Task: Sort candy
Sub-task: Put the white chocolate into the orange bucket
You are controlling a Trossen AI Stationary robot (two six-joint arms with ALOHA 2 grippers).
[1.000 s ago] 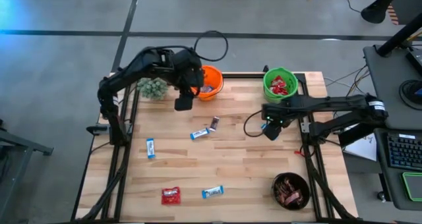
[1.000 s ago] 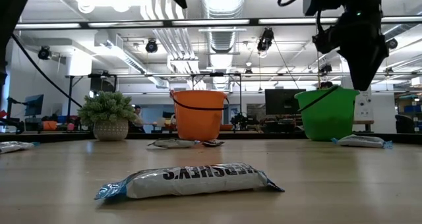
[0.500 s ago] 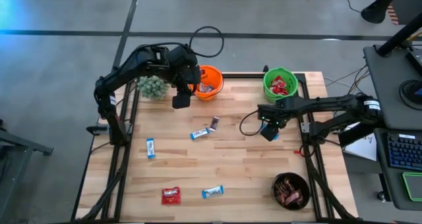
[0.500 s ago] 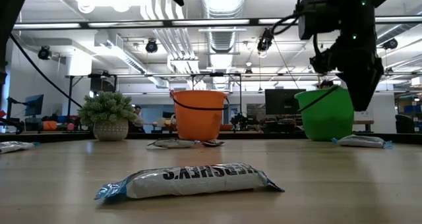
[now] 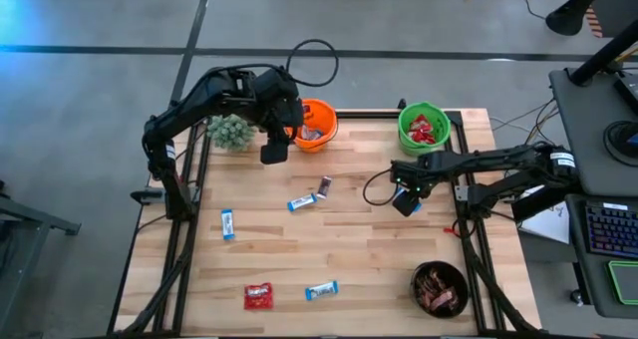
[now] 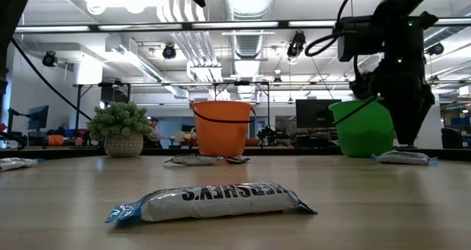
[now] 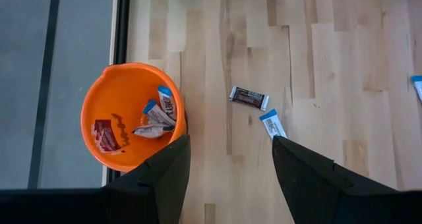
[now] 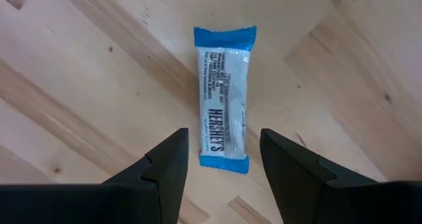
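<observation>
A blue-and-white candy bar (image 8: 224, 115) lies flat on the wooden table toward its right side. My right gripper (image 8: 224, 165) hangs open straight above it, pointing down, a finger on either side of the bar's line, not touching it. In the low view my right gripper (image 6: 407, 132) is a little above that bar (image 6: 401, 157). My left gripper (image 5: 274, 152) hovers open and empty high beside the orange bucket (image 7: 128, 115), which holds blue-and-white bars and a red packet. More candy lies loose: a dark bar (image 5: 325, 185), blue-and-white bars (image 5: 302, 201) and a red packet (image 5: 258, 296).
A green bucket (image 5: 424, 127) with red packets stands at the far right. A dark bowl (image 5: 441, 287) of brown bars sits at the near right. A small green plant (image 5: 231, 132) stands at the far left. A blue-and-white bar (image 6: 213, 202) lies near the front edge.
My right gripper has come down toward the blue-and-white bar on the table, still pointing down, with its fingers as wide apart as before. The candy has not moved.
</observation>
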